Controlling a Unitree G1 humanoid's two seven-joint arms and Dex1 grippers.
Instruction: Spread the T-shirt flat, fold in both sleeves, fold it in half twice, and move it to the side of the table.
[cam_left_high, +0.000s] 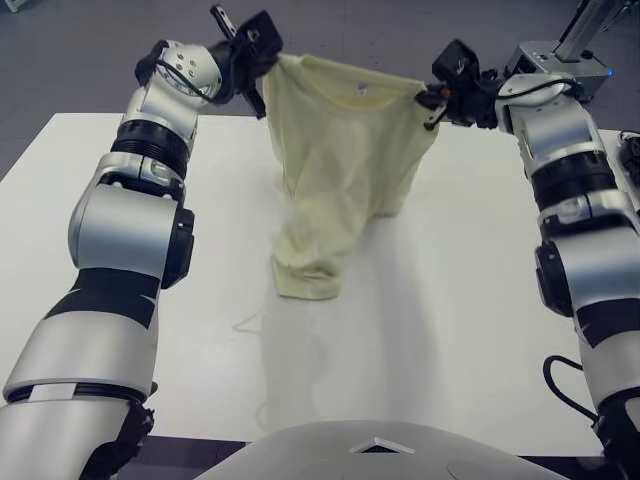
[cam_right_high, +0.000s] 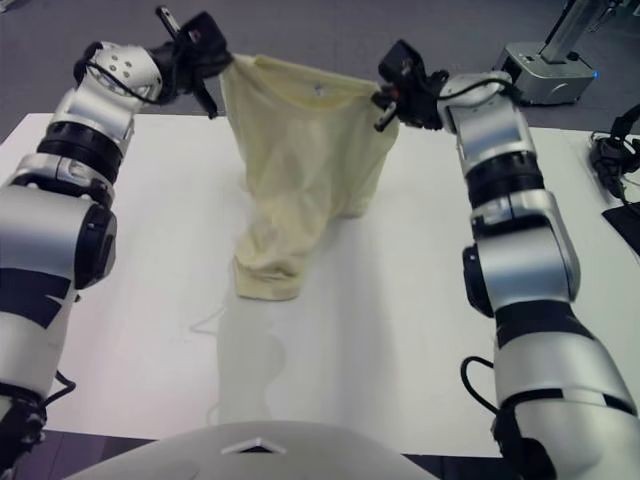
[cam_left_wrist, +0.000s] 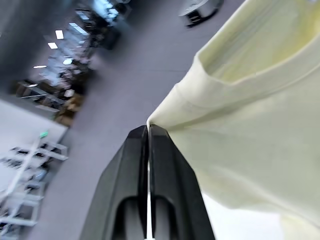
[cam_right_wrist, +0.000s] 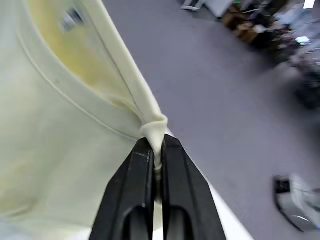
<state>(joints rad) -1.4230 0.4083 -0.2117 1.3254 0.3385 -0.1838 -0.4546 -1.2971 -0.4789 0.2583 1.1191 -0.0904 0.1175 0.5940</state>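
A pale yellow T-shirt (cam_left_high: 340, 160) hangs in the air over the far half of the white table (cam_left_high: 460, 330), held up by its two shoulders. Its lower end droops in a crumpled bunch onto the tabletop. My left gripper (cam_left_high: 268, 62) is shut on the shirt's left shoulder; the left wrist view shows the T-shirt (cam_left_wrist: 250, 120) seam pinched at the gripper (cam_left_wrist: 148, 126) tips. My right gripper (cam_left_high: 432, 98) is shut on the other shoulder, and the right wrist view shows a fold of T-shirt (cam_right_wrist: 60, 125) cloth bunched at the gripper (cam_right_wrist: 157, 142) tips.
A thin, faint shadow falls on the table in front of the shirt. A grey machine base (cam_left_high: 560, 60) stands on the floor beyond the far right corner. Dark cables (cam_right_high: 610, 160) lie at the right edge.
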